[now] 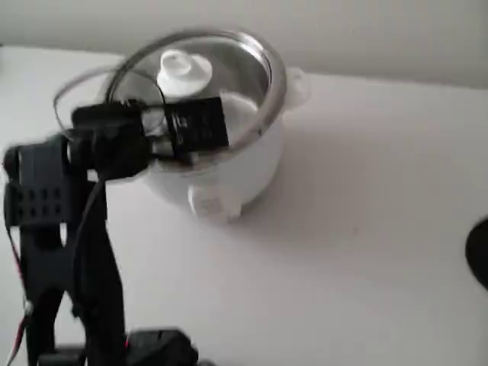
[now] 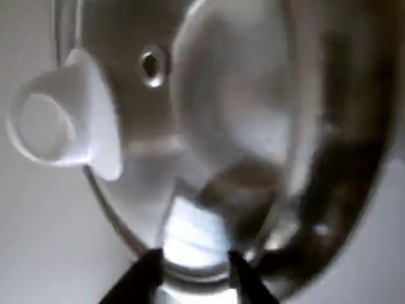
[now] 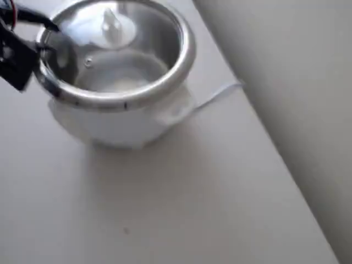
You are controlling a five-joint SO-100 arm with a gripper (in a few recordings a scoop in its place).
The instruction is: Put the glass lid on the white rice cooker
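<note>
Wrist view: the fingers (image 2: pixel 193 278) are parted and empty near the glass lid (image 2: pixel 158 183), which lies flat on the white rice cooker (image 1: pixel 244 164), knob (image 1: pixel 183 70) pointing up and away.

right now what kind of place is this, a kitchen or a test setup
Probably a plain robot test bench, not a working kitchen. A bare white table against a blank wall carries a single white rice cooker, and the arm's tool is empty near the glass lid on the pot.
</note>
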